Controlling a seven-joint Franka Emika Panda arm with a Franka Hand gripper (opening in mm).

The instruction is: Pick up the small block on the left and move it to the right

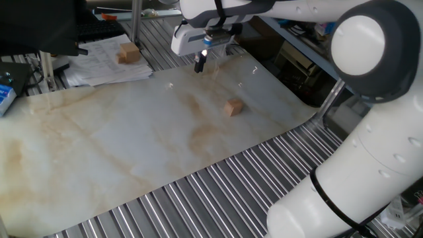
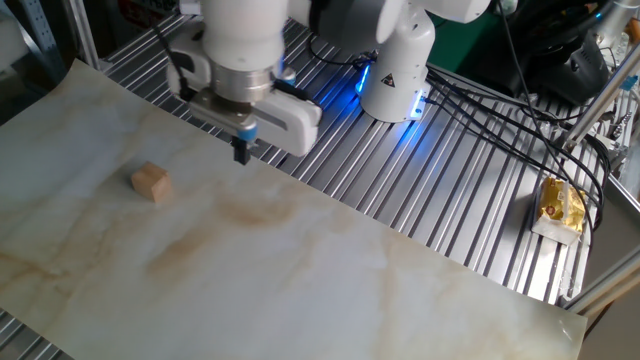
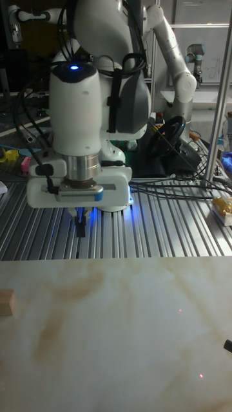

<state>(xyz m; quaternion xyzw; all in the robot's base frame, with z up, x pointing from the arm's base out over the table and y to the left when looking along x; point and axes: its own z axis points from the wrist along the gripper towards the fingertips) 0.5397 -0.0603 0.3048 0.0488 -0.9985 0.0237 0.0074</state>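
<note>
The small block [image 1: 232, 107] is a plain tan wooden cube lying on the marble-patterned mat [image 1: 132, 145]. It also shows at the left in the other fixed view [image 2: 150, 183] and at the left edge of the tall view [image 3: 6, 302]. My gripper [image 1: 199, 65] hangs above the mat's far edge, well apart from the block. Its two dark fingers are pressed together with nothing between them. In the other fixed view the gripper [image 2: 241, 152] is up and to the right of the block. The tall view shows the gripper [image 3: 81, 228] over the slatted table behind the mat.
A larger tan block [image 1: 129, 53] rests on a stack of papers [image 1: 106, 63] at the back left. The slatted metal table [image 2: 430, 180] surrounds the mat. A yellow packet [image 2: 560, 206] lies at the right, with cables and the arm's base [image 2: 395, 70] behind.
</note>
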